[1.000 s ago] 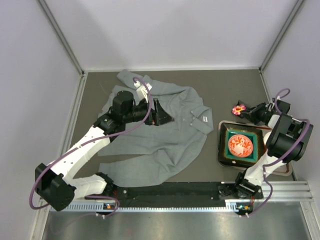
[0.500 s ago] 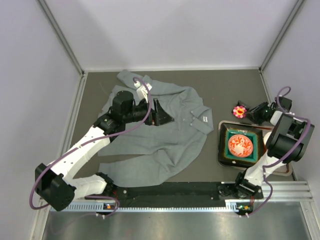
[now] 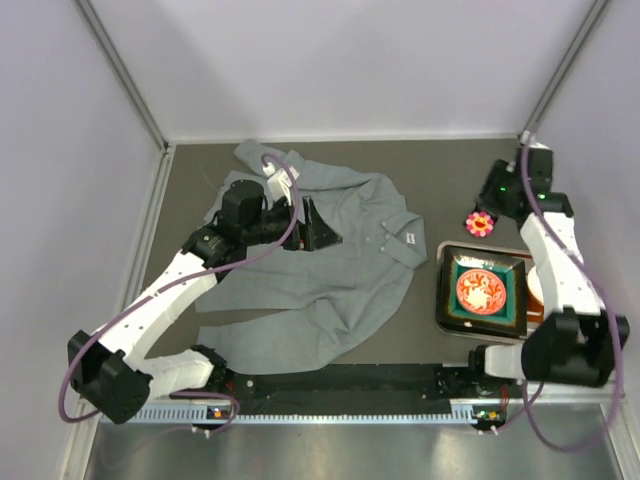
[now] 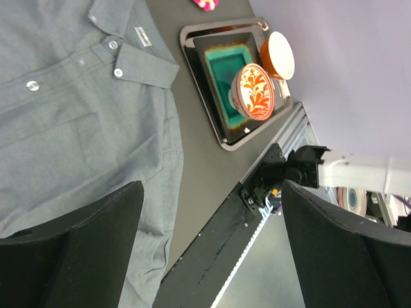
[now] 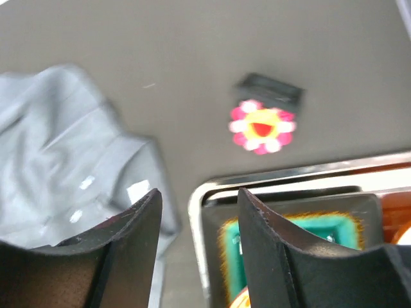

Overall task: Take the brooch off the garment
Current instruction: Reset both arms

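Observation:
The pink flower brooch (image 3: 480, 222) with a yellow centre lies on the dark table, right of the grey garment (image 3: 330, 270) and apart from it. In the right wrist view the brooch (image 5: 261, 126) lies beyond my open, empty right gripper (image 5: 199, 196), with a small black piece (image 5: 270, 88) just behind it. In the top view my right gripper (image 3: 500, 196) hangs above and just behind the brooch. My left gripper (image 3: 318, 228) is open and empty over the garment's upper part near the collar. The left wrist view shows the garment (image 4: 64, 96) and the open gripper (image 4: 212, 192).
A dark tray (image 3: 442, 300) right of the garment holds a teal dish with a red-and-white patterned bowl (image 3: 480, 290) and an orange cup (image 4: 280, 54). The tray's rim (image 5: 205, 192) lies just below the brooch. Walls close in on the left, right and back.
My right arm has lifted and swung back from the brooch, now reaching up along the right wall. The brooch stays on the table. The left arm has barely moved.

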You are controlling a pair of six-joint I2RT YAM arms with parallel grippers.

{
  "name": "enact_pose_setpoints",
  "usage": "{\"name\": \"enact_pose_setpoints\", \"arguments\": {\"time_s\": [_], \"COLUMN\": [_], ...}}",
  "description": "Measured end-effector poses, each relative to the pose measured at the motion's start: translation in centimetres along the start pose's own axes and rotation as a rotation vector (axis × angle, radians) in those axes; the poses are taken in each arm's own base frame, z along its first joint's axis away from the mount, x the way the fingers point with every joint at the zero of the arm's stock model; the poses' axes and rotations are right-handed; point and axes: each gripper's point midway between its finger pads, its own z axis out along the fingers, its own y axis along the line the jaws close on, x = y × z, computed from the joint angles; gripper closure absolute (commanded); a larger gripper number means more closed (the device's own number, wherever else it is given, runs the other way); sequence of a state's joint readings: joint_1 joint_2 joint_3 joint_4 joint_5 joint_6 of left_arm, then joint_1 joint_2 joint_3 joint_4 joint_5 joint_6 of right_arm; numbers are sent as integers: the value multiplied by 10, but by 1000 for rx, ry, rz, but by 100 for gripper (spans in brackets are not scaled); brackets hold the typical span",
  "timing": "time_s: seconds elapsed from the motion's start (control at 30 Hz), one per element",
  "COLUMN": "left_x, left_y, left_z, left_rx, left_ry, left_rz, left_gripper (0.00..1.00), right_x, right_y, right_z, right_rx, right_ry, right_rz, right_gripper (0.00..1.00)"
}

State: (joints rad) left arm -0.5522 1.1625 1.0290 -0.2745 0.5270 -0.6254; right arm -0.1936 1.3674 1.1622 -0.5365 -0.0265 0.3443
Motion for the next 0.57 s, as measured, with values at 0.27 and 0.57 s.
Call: {"name": "enact_pose_setpoints", "arguments": {"time_s": [0.27, 0.57], "left_x": [-24, -37], "left_y": [-10, -33], "left_z": [-33, -87], "left_rx": [-56, -64], "left_ry": [-122, -315], "left_rz": [7, 22], "left_gripper": [7, 6], "right_x": [57, 85], "right_y": [132, 123], "right_z": [-166, -253], "right_rx": [-391, -681], "right_ry": [-76, -134], "right_rz": [-309, -321], "right_gripper": [38, 1]}}
